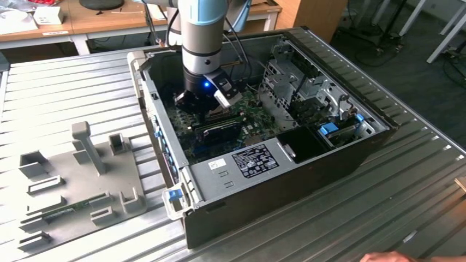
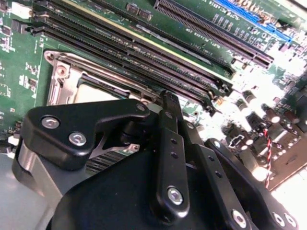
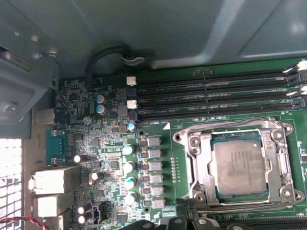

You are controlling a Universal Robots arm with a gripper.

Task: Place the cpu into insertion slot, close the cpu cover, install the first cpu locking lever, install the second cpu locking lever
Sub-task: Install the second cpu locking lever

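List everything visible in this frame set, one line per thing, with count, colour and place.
computer case: one, black and grey, open on the ribbed metal table.
green board: one, inside the case.
cpu: one, silvery-tan, seated in the insertion slot in the first wrist view.
cpu cover: one, silvery frame, lying around the chip.
memory slots: several, long and black, beside the socket.
grey fixture plate: one, with upright blocks, at the exterior view's left on the table.
wooden desks: behind the table.
hand: one, at the lower edge of the exterior view.
gripper: one, black, down inside the case over the board.
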